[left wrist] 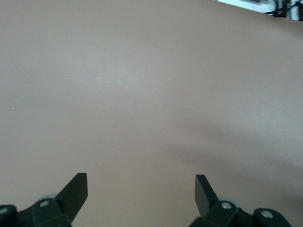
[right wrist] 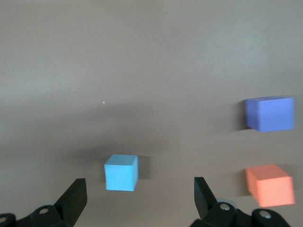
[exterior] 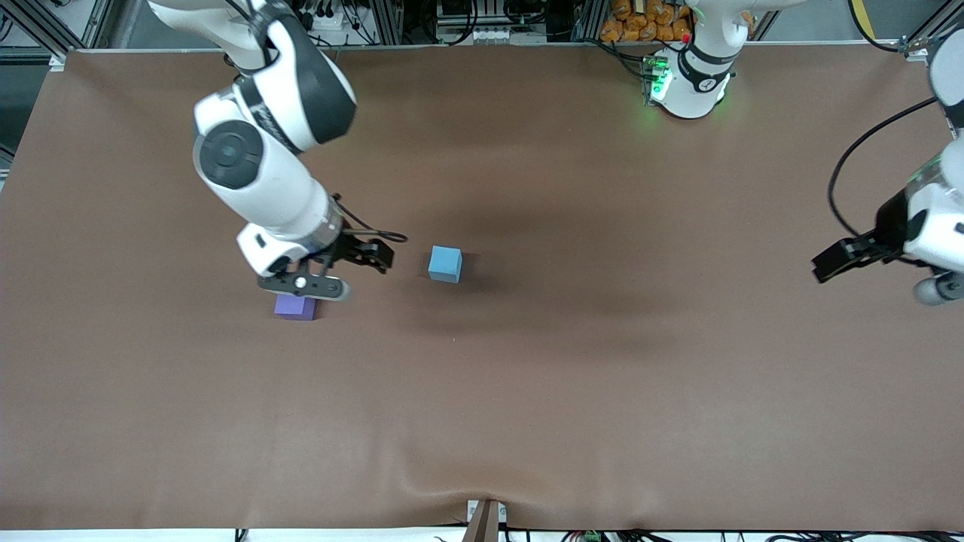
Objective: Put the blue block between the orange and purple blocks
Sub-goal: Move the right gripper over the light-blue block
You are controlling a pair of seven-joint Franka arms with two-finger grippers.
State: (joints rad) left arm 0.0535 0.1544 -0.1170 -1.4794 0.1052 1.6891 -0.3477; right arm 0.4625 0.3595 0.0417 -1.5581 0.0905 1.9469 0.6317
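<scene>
Brown table (exterior: 527, 391), orange block (right wrist: 269, 185) only in right wrist view

brown table cover (exterior: 527, 391); orange objects (exterior: 640, 22) past its top edge.

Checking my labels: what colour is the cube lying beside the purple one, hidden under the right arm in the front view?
Bright orange-red: the orange block, clearest in the right wrist view, beside the purple block.
</scene>
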